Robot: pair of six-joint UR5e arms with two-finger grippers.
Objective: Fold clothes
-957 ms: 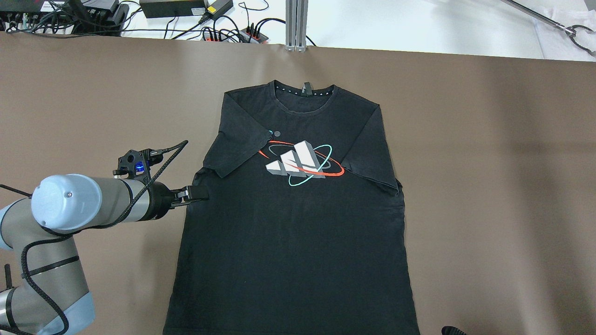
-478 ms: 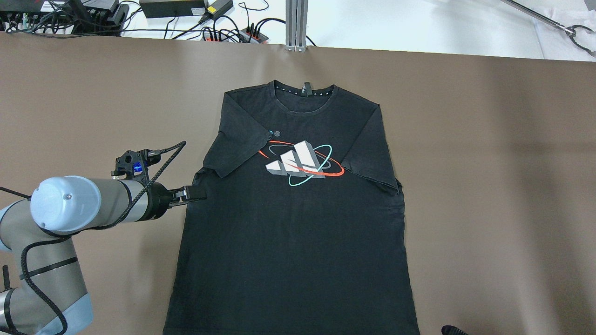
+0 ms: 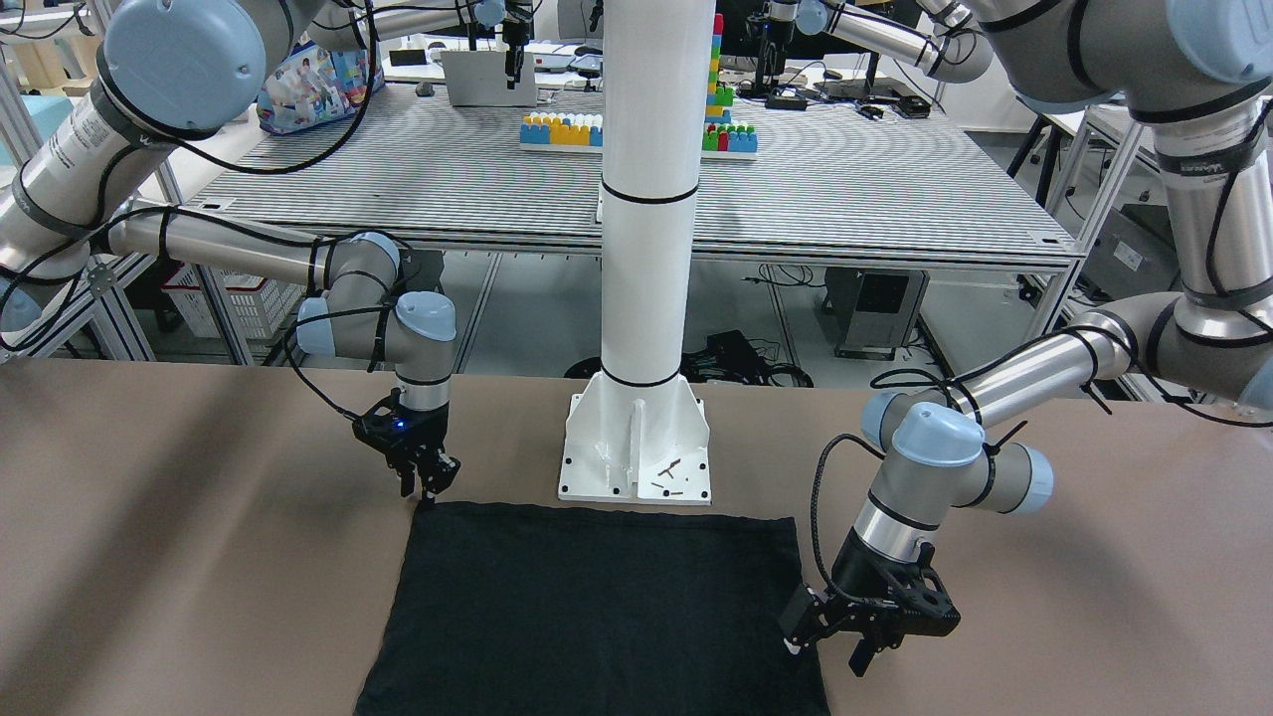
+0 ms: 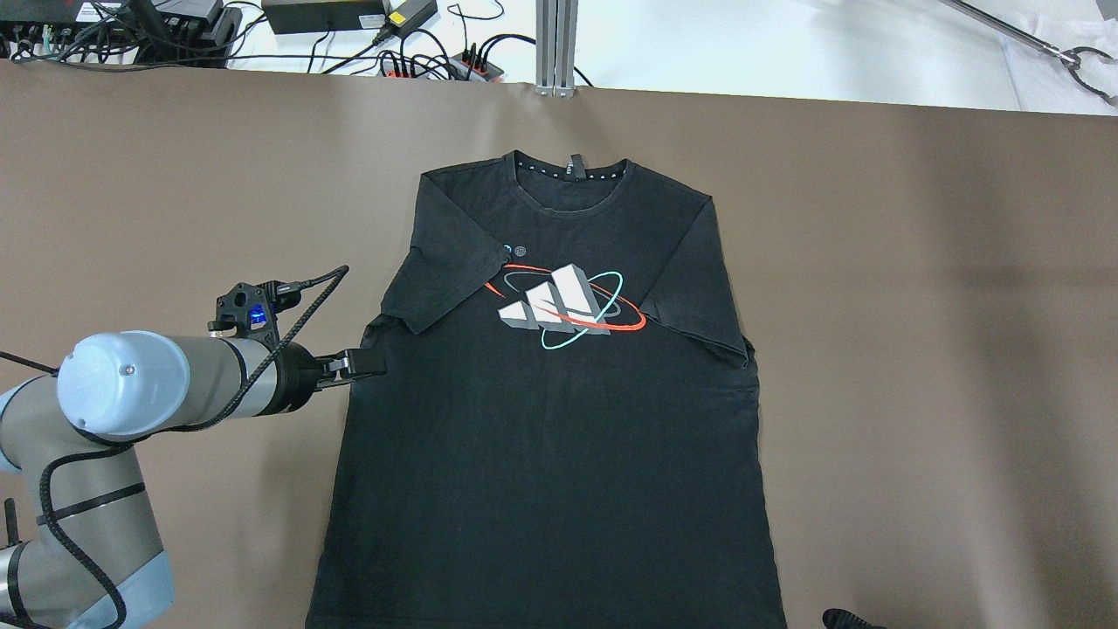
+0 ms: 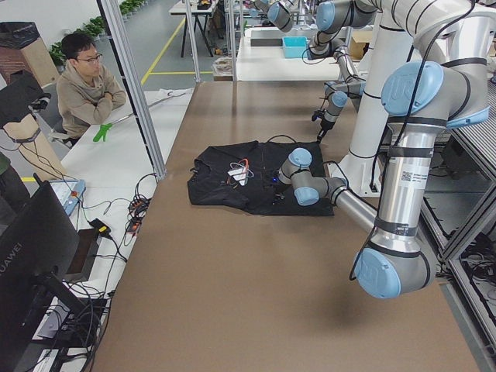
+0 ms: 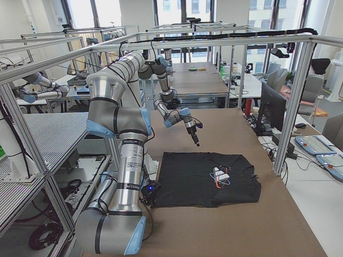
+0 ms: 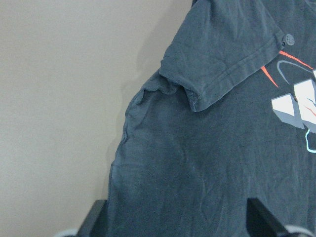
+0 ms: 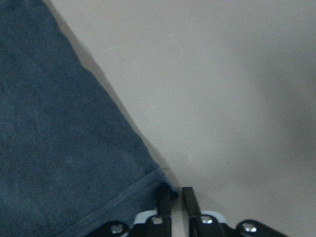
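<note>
Though the black soft T-shirt with a white-and-red chest print [image 4: 541, 454] lies flat on the brown table [image 4: 917, 349], risks noted: left gripper [image 4: 373, 363], spread wide astride the side edge, may bunch fabric on closing; right gripper [image 3: 430, 489], pinched nearly together at the hem corner, may miss it.

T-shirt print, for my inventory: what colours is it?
The print: white-grey bars ringed in red and teal; clearest in overhead view.

The overhead view's edge crops the shirt [image 4: 546, 454].

Black T-shirt [image 4: 541, 454] flat on table [image 4: 917, 349], centred, print up, collar at far side, both sleeves folded inward.
</note>
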